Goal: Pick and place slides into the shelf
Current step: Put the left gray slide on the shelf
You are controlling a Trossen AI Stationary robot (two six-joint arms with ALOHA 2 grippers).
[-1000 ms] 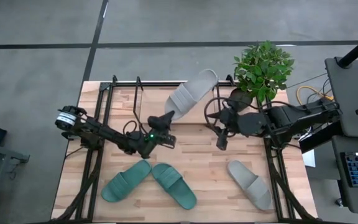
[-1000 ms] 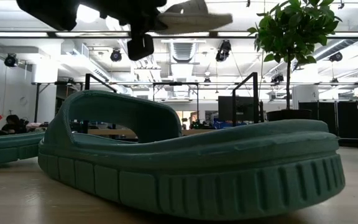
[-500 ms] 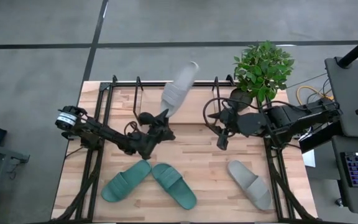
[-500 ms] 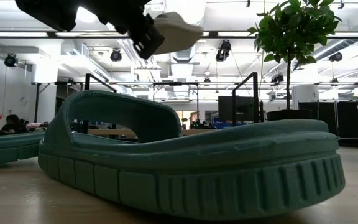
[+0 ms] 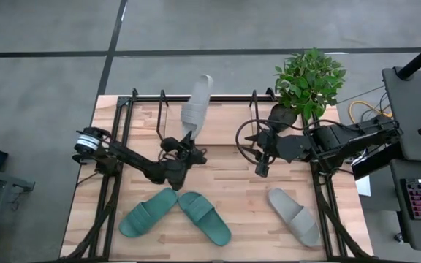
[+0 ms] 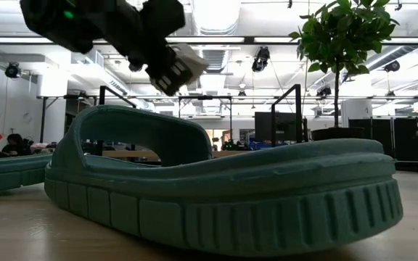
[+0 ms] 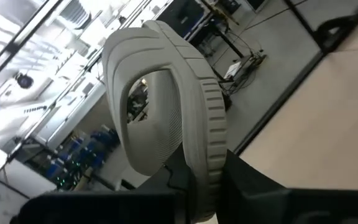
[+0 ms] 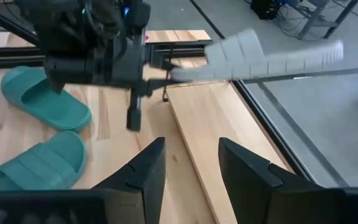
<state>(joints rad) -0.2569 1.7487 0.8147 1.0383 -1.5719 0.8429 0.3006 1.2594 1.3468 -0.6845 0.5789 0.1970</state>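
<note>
My left gripper [image 5: 186, 140] is shut on a light grey slide [image 5: 195, 104], which stands on its edge in the air over the shelf [image 5: 161, 102], a rack of black rods on a light wood base at the table's far side. The slide's strap [image 7: 143, 59] is nearer its held end. My right gripper [image 5: 261, 166] hangs open to the right of the shelf, holding nothing. Two teal slides [image 5: 148, 212] [image 5: 205, 218] lie sole down near the table's front edge. A second grey slide [image 5: 294, 216] lies at the front right. My left gripper pinches the grey slide's sole at its strap end [image 7: 207, 186] between its two fingers, one on the footbed and one on the underside. The fingers come level from the table's near side. The slide is lifted clear, on its edge, reaching toward the far edge.
A potted plant [image 5: 309, 84] stands at the far right corner, beside the shelf's right end loop [image 5: 254, 96]. In the low view the nearer teal slide [image 6: 216, 196] fills the foreground. Black arm frames run along the left and right table edges.
My left gripper has rolled about its own axis and sunk a little, still shut on the grey slide. The slide has turned from lying flat to standing on its edge. Its free end has swung from the far right toward the far edge.
</note>
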